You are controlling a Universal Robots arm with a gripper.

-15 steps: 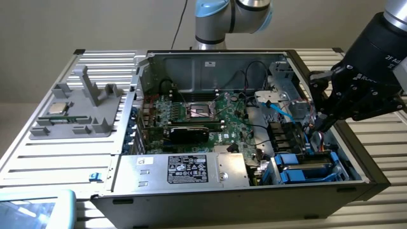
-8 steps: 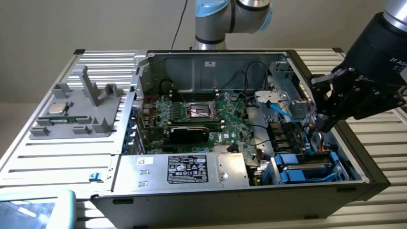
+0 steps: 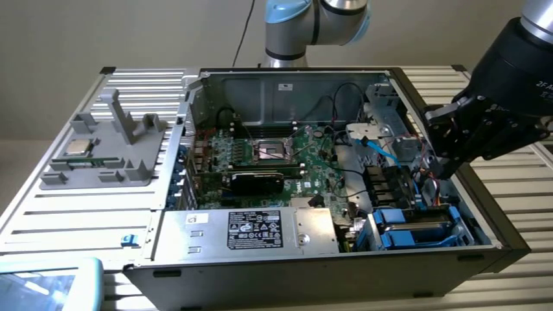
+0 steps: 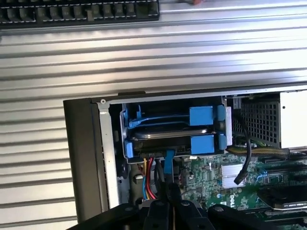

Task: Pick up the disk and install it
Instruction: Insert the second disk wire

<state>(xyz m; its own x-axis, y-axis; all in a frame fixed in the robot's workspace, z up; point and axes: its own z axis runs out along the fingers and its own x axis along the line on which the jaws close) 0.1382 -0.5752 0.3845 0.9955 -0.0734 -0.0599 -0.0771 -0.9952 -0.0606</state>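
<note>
Wrist view: my gripper (image 4: 172,203) clenched, holding nothing, hovering over cables (image 4: 149,179) just beside drive bay (image 4: 125,148). Disk (image 4: 169,137) sits in bay's blue carrier. Risk imo: closed fingers snag those wires, or bump case wall (image 3: 484,214).

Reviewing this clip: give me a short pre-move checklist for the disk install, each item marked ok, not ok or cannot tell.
1. Case open, drive bay reachable: ok. The computer case lies open on top.
2. Disk located: ok. The disk sits in its blue carrier in the corner bay.
3. Gripper position: ok. The gripper hangs above the bay side of the case.
4. Gripper empty: ok. It is shut with nothing between the fingers.
5. Disk fully seated: cannot tell.
6. Cables out of the way: cannot tell. Coloured wires run just beside the bay.
</note>
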